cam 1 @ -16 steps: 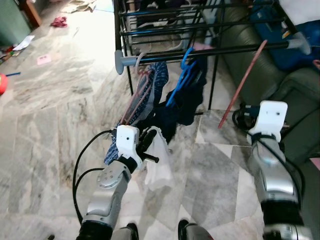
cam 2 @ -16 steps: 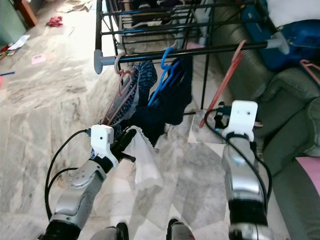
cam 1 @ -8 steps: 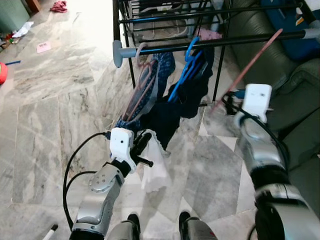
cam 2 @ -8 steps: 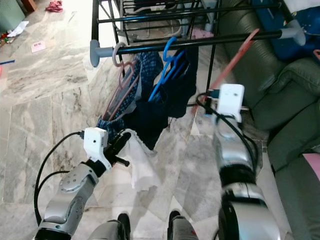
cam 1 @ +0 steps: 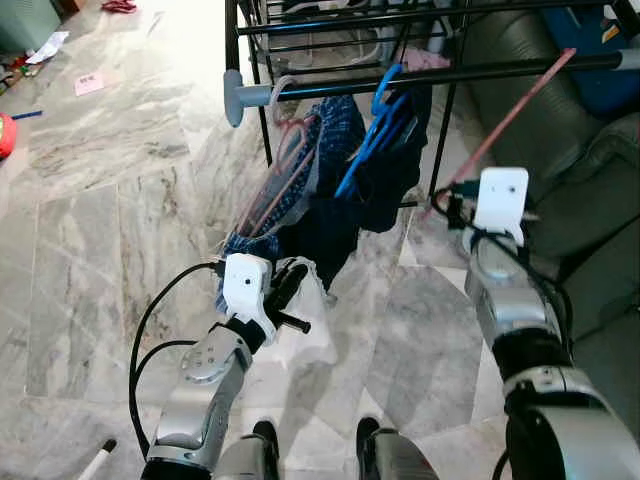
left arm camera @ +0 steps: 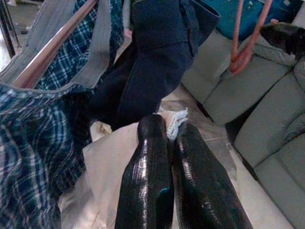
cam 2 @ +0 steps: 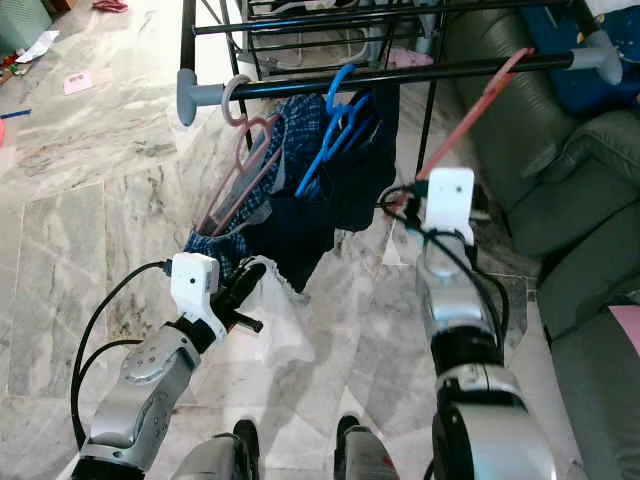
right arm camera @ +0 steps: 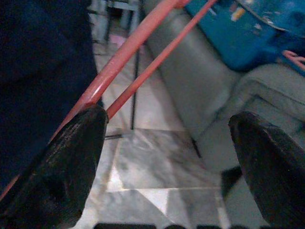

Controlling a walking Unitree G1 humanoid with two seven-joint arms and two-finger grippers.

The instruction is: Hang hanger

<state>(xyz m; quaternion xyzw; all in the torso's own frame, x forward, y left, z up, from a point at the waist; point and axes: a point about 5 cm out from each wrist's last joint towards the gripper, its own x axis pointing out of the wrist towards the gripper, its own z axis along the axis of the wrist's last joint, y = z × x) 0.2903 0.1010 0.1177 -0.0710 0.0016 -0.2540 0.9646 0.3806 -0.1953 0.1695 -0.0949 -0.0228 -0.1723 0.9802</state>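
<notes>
The red hanger (cam 1: 505,128) is seen leaning with its upper end against the black rail (cam 1: 440,76) of the drying rack (cam 2: 300,20), its lower end down by the right gripper (right arm camera: 167,157). In the right wrist view that gripper's fingers (right arm camera: 57,176) are spread wide apart, and the hanger's two red bars are seen passing just beside one finger; whether they touch it cannot be told. Nothing is clasped between the fingers.

A white cloth (cam 1: 305,325) is pinched by the left gripper (left arm camera: 171,157), whose fingers are pressed together on its frayed edge, low and in front of the rack.

On the same rail a blue hanger (cam 2: 335,125) with a dark navy garment (cam 1: 385,180) and a pink hanger (cam 2: 240,160) with a blue plaid garment (cam 1: 310,165) are hung side by side, the clothes drooping above the floor (cam 1: 110,200).

The floor is laid in grey veined marble tiles, brightly lit on the far side. Small litter is scattered at its far left edge. A grey-green sofa (cam 2: 590,200) is set close along the right, with a blue bag (cam 2: 565,60) on it. Open floor is left to the left of the rack, while the gap between rack and sofa is narrow.
</notes>
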